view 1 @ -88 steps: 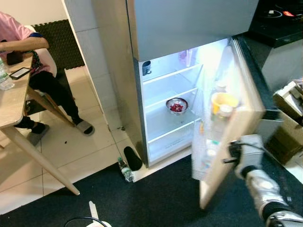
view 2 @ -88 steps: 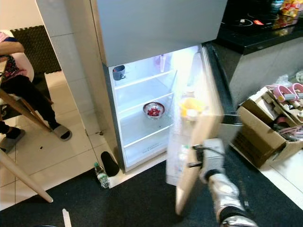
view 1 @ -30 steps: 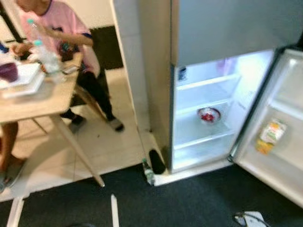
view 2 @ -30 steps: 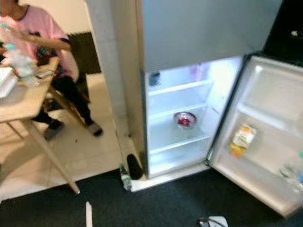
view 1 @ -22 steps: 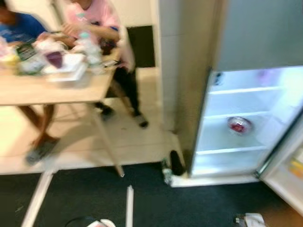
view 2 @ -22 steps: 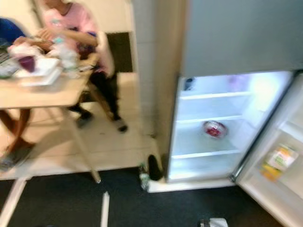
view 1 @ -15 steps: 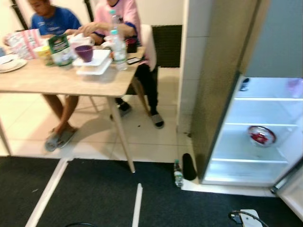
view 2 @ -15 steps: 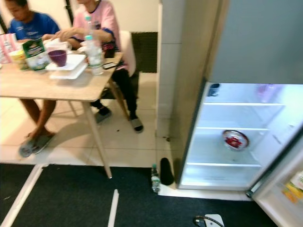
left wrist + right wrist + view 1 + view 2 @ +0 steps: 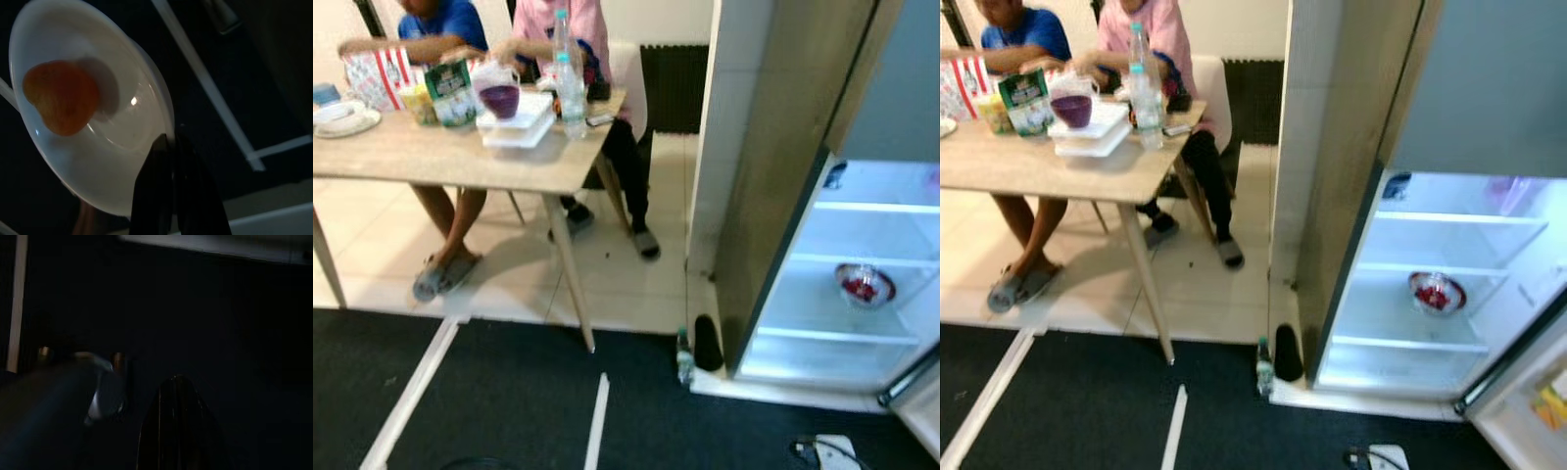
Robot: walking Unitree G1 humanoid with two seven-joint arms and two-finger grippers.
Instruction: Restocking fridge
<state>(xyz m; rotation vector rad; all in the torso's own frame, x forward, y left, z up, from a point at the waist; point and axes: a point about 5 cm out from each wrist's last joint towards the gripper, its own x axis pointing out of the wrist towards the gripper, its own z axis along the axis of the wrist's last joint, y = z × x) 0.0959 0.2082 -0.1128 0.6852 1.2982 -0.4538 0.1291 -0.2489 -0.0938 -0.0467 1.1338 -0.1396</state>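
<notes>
My left gripper (image 9: 171, 139) is shut on the rim of a white bowl (image 9: 122, 147) that holds one orange fruit (image 9: 61, 95), over dark carpet. The fridge (image 9: 773, 196) stands open on the right with lit white shelves. A metal bowl of red food (image 9: 865, 285) sits on its lowest shelf. The edge of its door (image 9: 1518, 416) shows at the lower right. My right gripper (image 9: 178, 396) hangs low in the dark, fingers together and holding nothing. A bit of that wrist (image 9: 822, 452) shows at the bottom of the left eye view.
A wooden table (image 9: 460, 162) at the left carries bottles, cartons, a purple cup and white trays, with two people seated behind it. A small bottle (image 9: 684, 358) and a black shoe (image 9: 708, 343) lie by the fridge's foot. White strips (image 9: 597, 421) cross the dark carpet.
The view has swung left: the fridge slid to the right edge and the table with the people came in. My right arm, on the door's edge 2.9 s ago, is off it.
</notes>
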